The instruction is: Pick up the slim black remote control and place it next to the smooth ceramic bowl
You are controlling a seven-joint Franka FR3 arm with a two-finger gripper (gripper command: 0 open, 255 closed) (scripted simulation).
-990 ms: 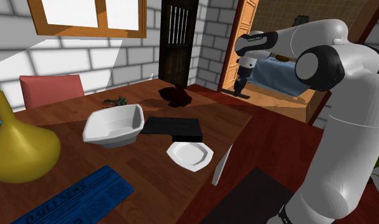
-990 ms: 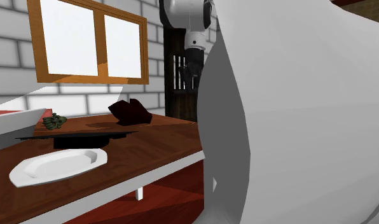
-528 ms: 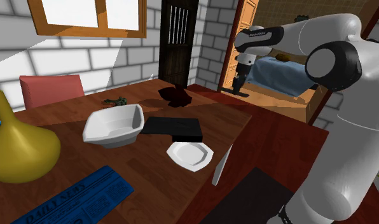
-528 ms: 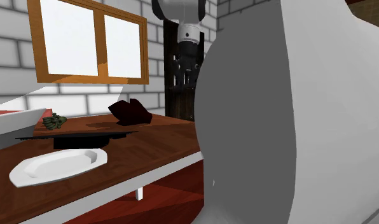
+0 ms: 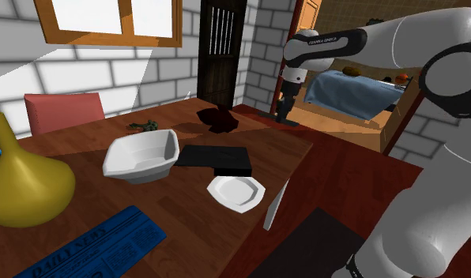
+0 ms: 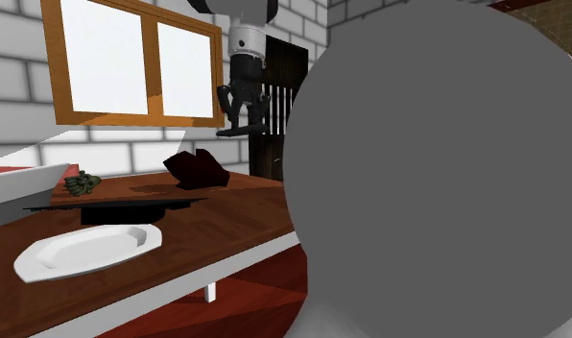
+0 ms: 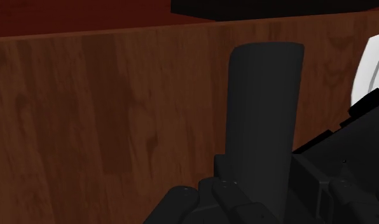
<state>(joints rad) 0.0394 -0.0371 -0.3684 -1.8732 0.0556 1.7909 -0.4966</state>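
Shoulder view: the gripper [image 5: 283, 113] hangs over the table's [image 5: 194, 229] far corner, well apart from the white bowl [image 5: 143, 155] at mid-table. Second exterior view: the gripper [image 6: 243, 123] hovers above the far edge. Wrist view: the fingers pinch the slim dark remote [image 7: 264, 114] — held clear above the wood.

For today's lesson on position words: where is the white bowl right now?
In the shoulder view, the white bowl stands on the wooden table, left of centre, beside the flat black slab on its right, with the white plate nearby.
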